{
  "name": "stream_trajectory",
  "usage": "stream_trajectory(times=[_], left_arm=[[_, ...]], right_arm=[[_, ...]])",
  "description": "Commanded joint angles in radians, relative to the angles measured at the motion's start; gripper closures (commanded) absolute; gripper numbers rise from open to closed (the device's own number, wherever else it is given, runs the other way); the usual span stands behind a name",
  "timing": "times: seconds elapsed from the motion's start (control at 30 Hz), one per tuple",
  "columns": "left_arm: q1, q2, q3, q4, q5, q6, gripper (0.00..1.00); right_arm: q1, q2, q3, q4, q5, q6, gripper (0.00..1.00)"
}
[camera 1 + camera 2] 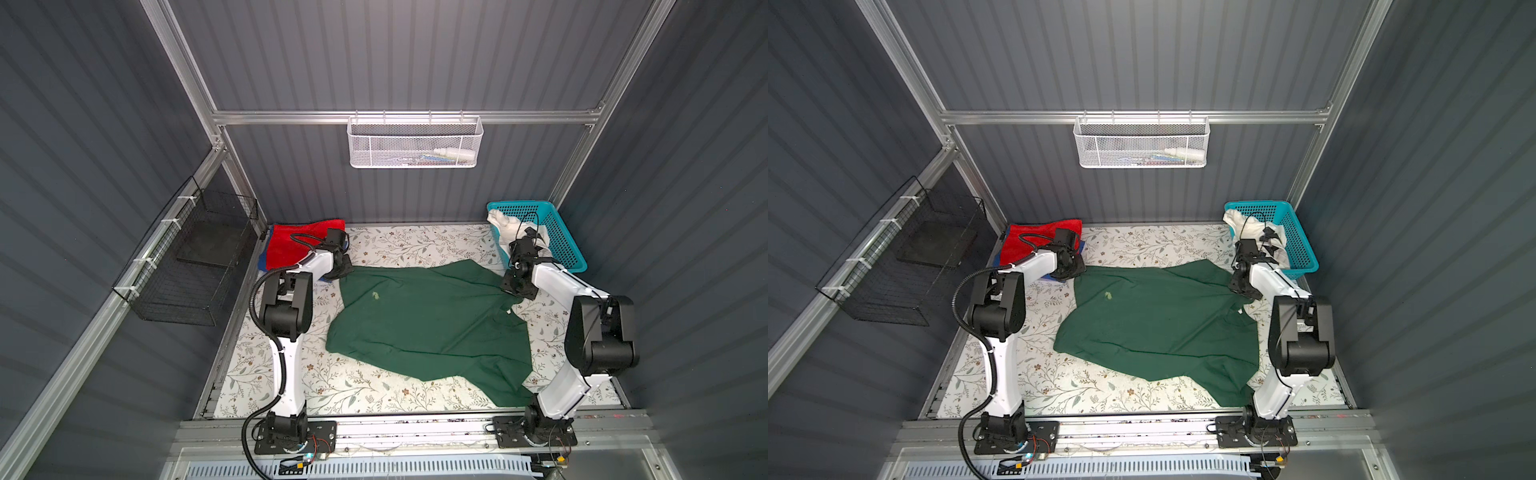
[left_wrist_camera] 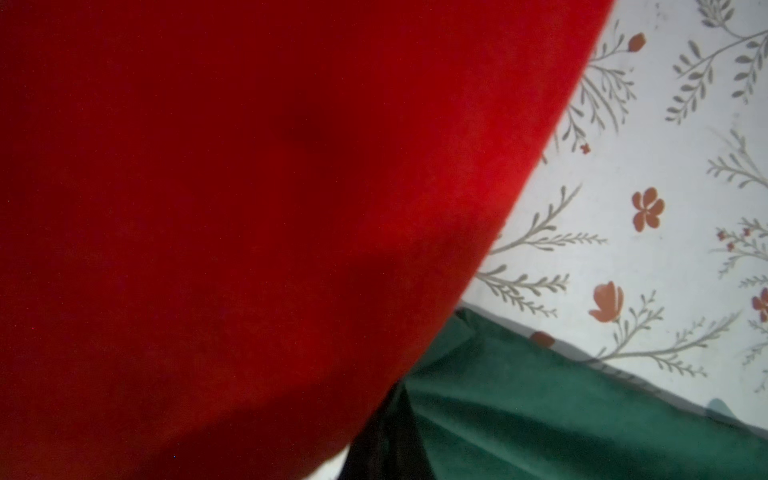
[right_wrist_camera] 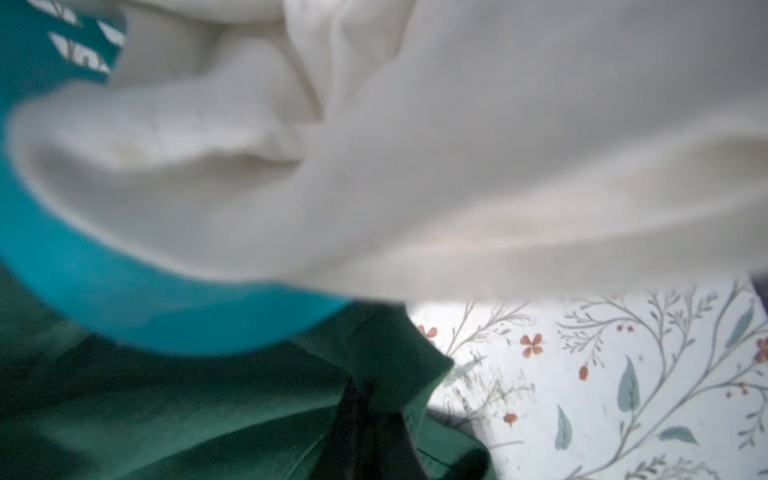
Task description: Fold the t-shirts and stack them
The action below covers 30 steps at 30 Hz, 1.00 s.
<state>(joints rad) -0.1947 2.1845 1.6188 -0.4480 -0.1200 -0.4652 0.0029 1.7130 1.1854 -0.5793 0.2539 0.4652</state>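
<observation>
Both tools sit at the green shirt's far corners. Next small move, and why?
Probably close the right tool on the far right corner of the green t-shirt. The left tool looks shut on its far left corner; the right tool's grip is unclear in its blurred wrist view. The cloth lies creased, so both corners likely need holding before stretching it flat.

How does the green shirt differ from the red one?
The green shirt lies spread and rumpled in the middle; the red shirt sits folded in the far left corner. The green covers far more surface than the red. The red rests on blue cloth; the green on the tabletop. The red looks plain; the green has a small pale mark.
</observation>
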Motion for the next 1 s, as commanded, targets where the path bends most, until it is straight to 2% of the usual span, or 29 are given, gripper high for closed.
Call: stream_trajectory(times=[0.0,0.07,0.17,0.3,0.5,0.7,0.97], left_arm=[[0.004,-0.050,0.009,-0.050,0.017,-0.012,1.00],[0.005,-0.058,0.002,-0.043,0.044,-0.018,1.00],[0.005,-0.069,-0.020,-0.034,0.080,-0.021,1.00],[0.005,-0.092,-0.049,-0.028,0.092,-0.011,1.00],[0.005,-0.131,-0.087,-0.007,0.112,-0.009,1.00],[0.004,-0.144,-0.106,0.032,0.169,-0.024,1.00],[0.003,-0.089,-0.072,0.056,0.224,-0.021,1.00]], right_arm=[[0.013,-0.051,-0.006,-0.028,-0.020,-0.017,0.44],[0.039,-0.065,0.012,-0.048,-0.027,-0.032,0.29],[0.089,-0.061,0.075,-0.071,-0.038,-0.076,0.22],[0.117,0.025,0.203,-0.061,-0.132,-0.107,0.25],[0.135,0.276,0.454,-0.075,-0.207,-0.134,0.30],[0.151,0.522,0.728,-0.212,-0.160,-0.147,0.33],[0.164,0.612,0.807,-0.220,-0.155,-0.154,0.32]])
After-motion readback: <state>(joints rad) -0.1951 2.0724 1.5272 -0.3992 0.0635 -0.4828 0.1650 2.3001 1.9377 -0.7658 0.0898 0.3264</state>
